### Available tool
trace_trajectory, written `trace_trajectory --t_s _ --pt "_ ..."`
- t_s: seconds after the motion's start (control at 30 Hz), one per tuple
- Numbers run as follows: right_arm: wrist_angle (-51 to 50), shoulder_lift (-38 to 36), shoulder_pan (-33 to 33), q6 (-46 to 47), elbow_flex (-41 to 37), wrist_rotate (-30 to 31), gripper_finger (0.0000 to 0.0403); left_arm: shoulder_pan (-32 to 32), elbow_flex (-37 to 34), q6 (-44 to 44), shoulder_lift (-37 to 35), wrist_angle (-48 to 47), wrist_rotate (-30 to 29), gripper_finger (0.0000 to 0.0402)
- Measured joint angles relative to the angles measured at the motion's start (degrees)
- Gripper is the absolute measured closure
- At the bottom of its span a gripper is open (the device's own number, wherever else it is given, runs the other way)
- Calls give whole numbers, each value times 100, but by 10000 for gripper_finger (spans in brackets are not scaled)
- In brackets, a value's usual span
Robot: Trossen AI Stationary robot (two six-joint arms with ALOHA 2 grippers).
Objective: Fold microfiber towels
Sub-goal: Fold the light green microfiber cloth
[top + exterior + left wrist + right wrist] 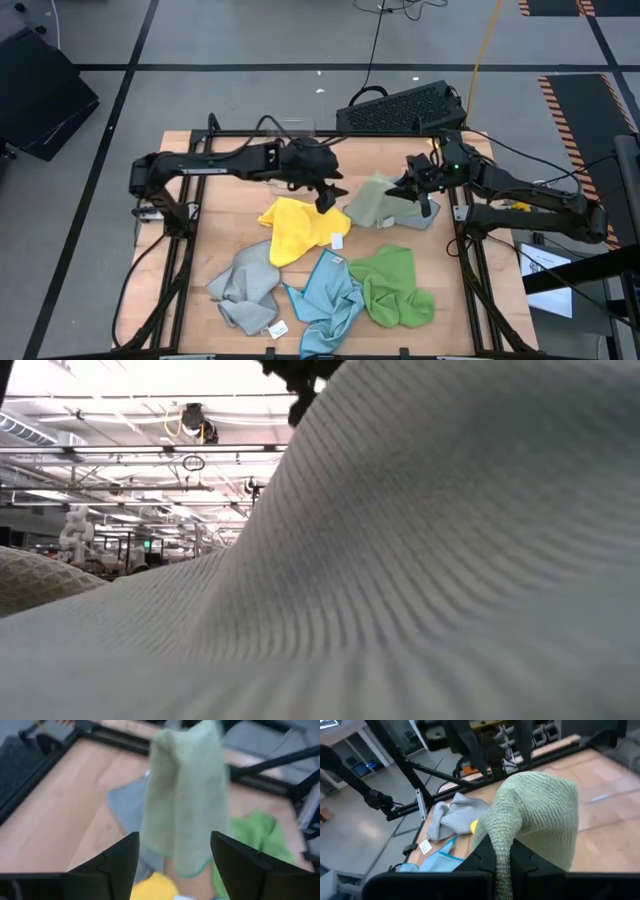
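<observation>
Front edge of the wooden bench (190, 170): grey towel (243, 287) with white tag, light blue towel (327, 300), bright green towel (393, 285), lying crumpled side by side. Behind them, yellow towel (296, 228), crumpled, white tag at its right edge. Left gripper (327, 198) high above and to the right of the yellow towel's far edge, jaws apart, holding nothing. Right gripper (424, 190) on the right, jaws closed on the pale green towel (374, 200), which hangs lifted over a second grey towel (425, 217). Beyond the bench: large black case (400, 108).
</observation>
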Motion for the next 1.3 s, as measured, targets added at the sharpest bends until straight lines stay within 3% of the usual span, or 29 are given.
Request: trace_trajectory --t_s 0.1,0.17,0.4,0.53,0.67,0.87,1.03,1.17,1.3 --pt "24 -102 16 -471 0 -1 395 -145 1 -437 -58 334 -256 161" --pt "31 -142 13 -692 0 -2 395 -194 -2 -480 -38 485 -77 150" --pt "40 -248 14 -1074 2 0 396 -171 12 -811 351 1429 -322 55" --pt "52 -303 15 -1268 3 -1 397 -3 -5 -895 788 1714 122 32" --pt "49 -348 15 -1322 4 -31 397 177 -5 -895 1206 2162 1050 30" --pt "57 -358 15 -1322 4 -168 397 469 -5 -914 1742 2278 1885 32" --pt "59 -358 15 -1335 4 -190 398 544 -6 -973 1996 2684 3112 82" --pt "18 -356 15 -1415 4 -292 398 475 -5 -652 1980 2927 3187 158" --pt "20 -359 11 -1425 4 -170 398 448 -5 -689 1920 2911 3308 261"
